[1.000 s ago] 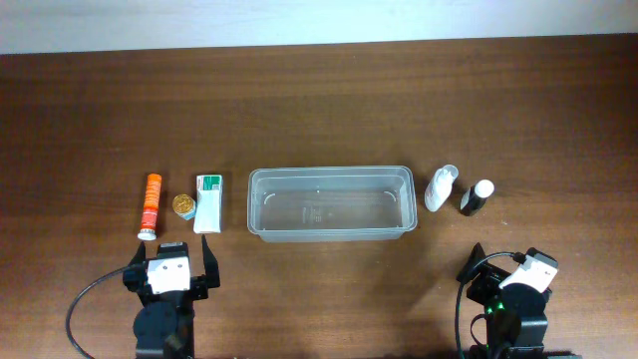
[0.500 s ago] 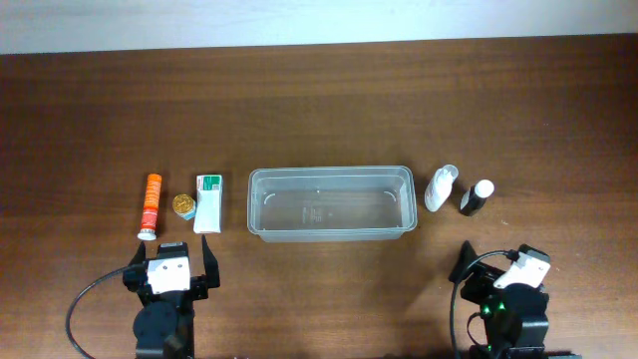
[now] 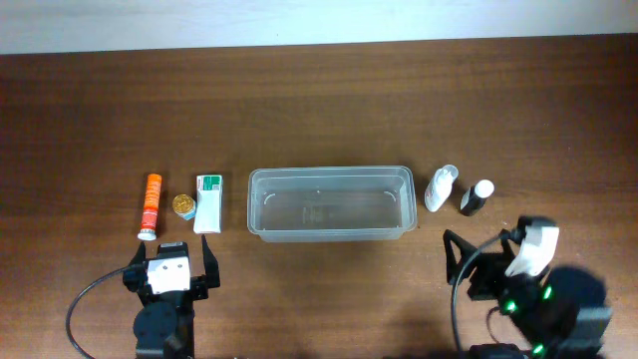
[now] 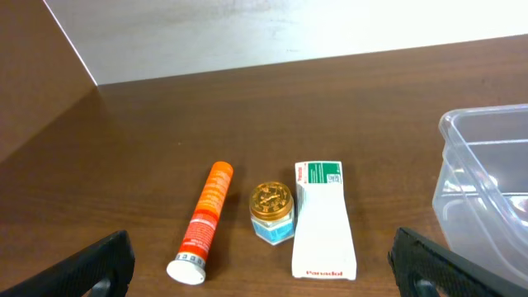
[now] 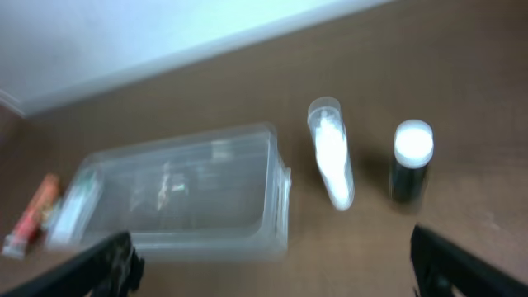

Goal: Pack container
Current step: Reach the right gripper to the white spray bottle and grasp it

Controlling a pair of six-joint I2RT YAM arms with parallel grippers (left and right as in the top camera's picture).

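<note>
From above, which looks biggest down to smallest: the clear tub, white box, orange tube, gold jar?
1. Clear tub
2. White box
3. Orange tube, close to the box: similar length, but thinner
4. Gold jar

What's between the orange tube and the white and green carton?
A small round jar with a gold lid, clearest in the left wrist view.

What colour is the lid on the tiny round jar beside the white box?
Gold. The small round jar's lid shows best in the left wrist view.

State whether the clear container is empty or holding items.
Empty: the container shows only its bare floor through clear walls; nothing lies inside.
</note>
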